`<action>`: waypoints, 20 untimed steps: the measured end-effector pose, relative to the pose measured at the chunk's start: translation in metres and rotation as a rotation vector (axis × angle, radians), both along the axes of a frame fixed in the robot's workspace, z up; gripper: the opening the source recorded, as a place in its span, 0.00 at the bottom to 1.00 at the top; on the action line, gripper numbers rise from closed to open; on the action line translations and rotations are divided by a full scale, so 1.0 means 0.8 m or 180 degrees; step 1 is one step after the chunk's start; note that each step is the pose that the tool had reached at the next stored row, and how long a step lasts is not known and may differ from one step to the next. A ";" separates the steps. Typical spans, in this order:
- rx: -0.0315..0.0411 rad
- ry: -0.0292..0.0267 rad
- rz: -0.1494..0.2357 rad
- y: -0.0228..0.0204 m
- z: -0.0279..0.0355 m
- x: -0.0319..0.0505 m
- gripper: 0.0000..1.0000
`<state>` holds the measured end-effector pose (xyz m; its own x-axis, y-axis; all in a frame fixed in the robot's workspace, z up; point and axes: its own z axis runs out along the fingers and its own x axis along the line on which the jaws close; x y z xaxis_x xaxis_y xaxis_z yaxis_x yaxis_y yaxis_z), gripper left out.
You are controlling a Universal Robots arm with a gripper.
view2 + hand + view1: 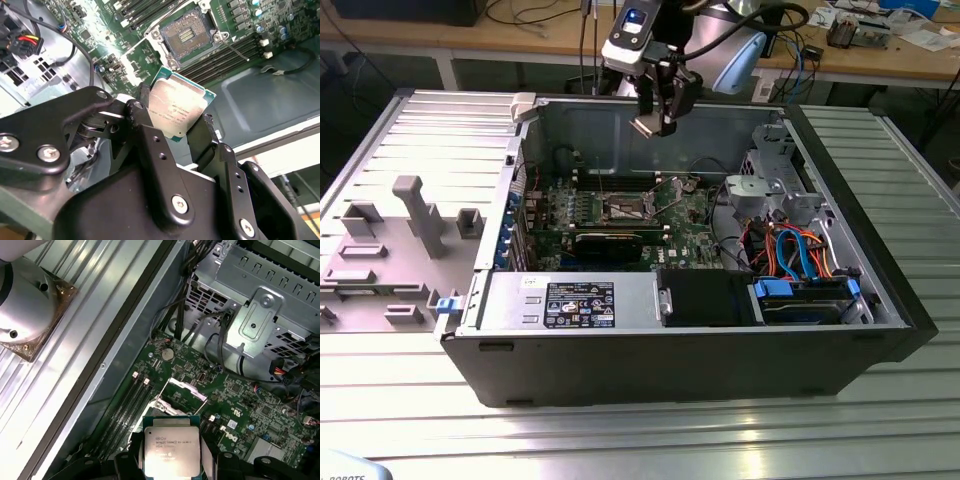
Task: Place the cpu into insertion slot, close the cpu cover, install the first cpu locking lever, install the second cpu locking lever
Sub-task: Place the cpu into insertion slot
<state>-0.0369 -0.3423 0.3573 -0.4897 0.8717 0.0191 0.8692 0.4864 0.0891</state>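
Ribbed metal table (pixel 620 440) bears an open computer case (pixel 670 370) where the gripper (pixel 655 122), clamping the cpu (pixel 176 110), hangs well above the bare socket (pixel 186 35); insertion seems underway, demanding square alignment.

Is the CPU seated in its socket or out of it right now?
Out. The gripper holds the cpu in the air above the motherboard, and the insertion slot lies bare, its contact grid showing.

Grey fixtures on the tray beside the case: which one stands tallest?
The T-topped post, standing between two squat blocks; every other piece on the tray is low.
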 end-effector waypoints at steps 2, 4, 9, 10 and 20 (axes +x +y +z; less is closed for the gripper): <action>0.0000 0.0000 -0.0141 0.0000 -0.0005 0.000 0.54; 0.0000 0.0000 -0.0239 0.0000 -0.0010 0.000 0.54; 0.0000 0.0000 -0.0429 0.0000 -0.0017 0.000 0.54; 0.0000 0.0000 -0.0459 0.0000 -0.0017 0.000 0.54; 0.0000 0.0000 -0.0726 0.0000 -0.0033 -0.001 0.54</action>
<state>-0.0374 -0.3423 0.3546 -0.2801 0.9598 0.0191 0.9566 0.2774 0.0889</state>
